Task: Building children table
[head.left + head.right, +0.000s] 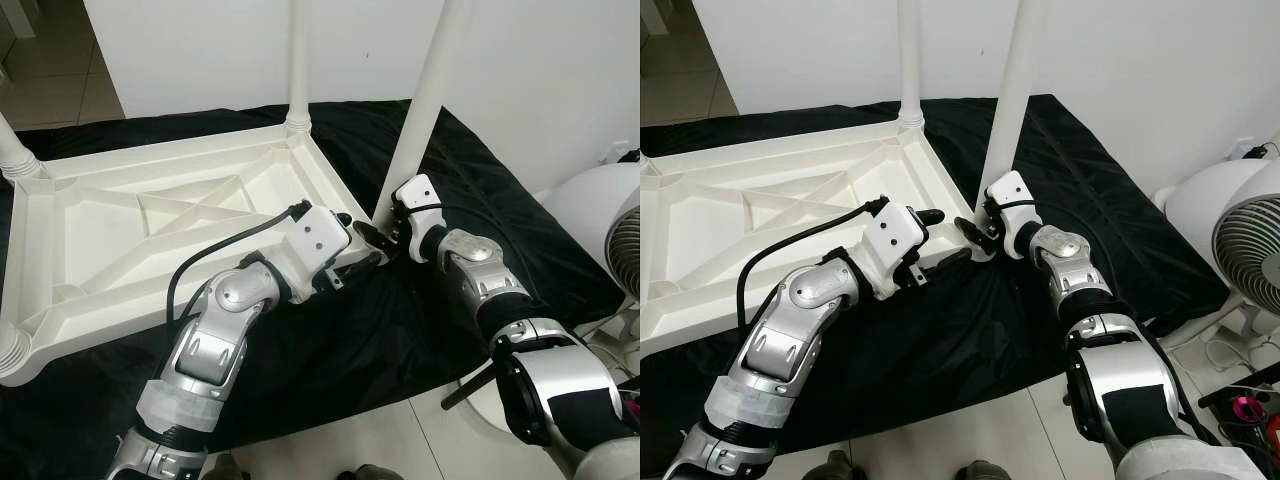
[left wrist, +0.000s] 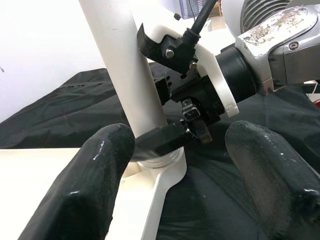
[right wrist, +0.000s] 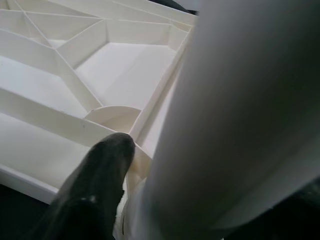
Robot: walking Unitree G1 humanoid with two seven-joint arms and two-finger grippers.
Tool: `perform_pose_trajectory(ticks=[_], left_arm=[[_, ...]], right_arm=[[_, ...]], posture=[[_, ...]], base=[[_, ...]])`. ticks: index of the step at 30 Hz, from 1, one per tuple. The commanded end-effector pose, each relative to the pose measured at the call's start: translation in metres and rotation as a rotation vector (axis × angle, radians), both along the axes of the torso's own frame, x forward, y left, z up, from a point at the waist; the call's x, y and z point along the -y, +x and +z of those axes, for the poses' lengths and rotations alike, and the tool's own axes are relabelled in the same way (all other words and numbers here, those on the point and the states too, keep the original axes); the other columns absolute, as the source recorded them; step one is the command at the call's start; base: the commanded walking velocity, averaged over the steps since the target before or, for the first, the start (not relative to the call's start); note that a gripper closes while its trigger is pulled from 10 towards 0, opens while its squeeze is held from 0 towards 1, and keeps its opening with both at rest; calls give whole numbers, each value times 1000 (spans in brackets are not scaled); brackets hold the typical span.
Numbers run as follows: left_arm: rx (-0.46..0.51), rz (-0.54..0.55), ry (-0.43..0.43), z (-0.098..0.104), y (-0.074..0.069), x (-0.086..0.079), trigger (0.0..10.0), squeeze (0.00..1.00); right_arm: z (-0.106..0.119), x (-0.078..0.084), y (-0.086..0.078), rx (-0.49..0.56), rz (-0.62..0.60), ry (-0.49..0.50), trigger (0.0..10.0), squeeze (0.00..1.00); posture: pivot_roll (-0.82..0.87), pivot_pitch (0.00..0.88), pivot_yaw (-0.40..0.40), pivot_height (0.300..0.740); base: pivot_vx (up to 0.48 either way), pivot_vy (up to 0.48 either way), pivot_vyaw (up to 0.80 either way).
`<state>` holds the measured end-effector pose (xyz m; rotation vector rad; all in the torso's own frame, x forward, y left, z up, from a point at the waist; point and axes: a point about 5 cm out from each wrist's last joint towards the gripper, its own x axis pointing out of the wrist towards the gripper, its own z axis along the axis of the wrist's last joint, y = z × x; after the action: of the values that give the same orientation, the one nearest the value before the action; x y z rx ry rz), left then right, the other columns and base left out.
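A white plastic children's table (image 1: pixel 150 215) lies upside down on a black cloth (image 1: pixel 400 330). At its near right corner a white leg (image 1: pixel 425 100) stands upright in the socket. My right gripper (image 1: pixel 378 232) is open around that leg just above its base; one of its fingers (image 2: pixel 160 140) passes in front of the leg (image 2: pixel 125 75) in the left wrist view, and the leg (image 3: pixel 240 125) looms large in the right wrist view. My left gripper (image 1: pixel 362 250) is open beside the same corner, its fingers (image 2: pixel 100 175) straddling the socket without touching the leg.
Another leg (image 1: pixel 299 60) stands at the far right corner, and two more leg bases (image 1: pixel 15 150) rise on the left side. A white fan (image 1: pixel 620 240) stands on the floor at the right. A white wall runs behind the cloth.
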<state>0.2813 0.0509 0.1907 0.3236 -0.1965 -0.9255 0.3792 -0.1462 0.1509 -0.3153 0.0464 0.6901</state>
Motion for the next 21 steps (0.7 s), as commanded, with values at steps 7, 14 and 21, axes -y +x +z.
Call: perform_pose_trajectory(ticks=[7, 14, 21], left_arm=[[19, 60, -18, 2, 2, 0, 10000, 0], [12, 62, -22, 1, 1, 0, 10000, 0], [10, 62, -23, 0, 0, 0, 10000, 0]], right_arm=[[-20, 5, -7, -80, 12, 0, 0, 0], [-21, 7, -5, -101, -111, 151, 10000, 0], [-23, 2, -2, -78, -288, 228, 10000, 0]], posture=[[-10, 0, -14, 740], [-9, 3, -22, 740], [-12, 8, -23, 740]], base=[[0, 0, 0], [0, 0, 0], [0, 0, 0]])
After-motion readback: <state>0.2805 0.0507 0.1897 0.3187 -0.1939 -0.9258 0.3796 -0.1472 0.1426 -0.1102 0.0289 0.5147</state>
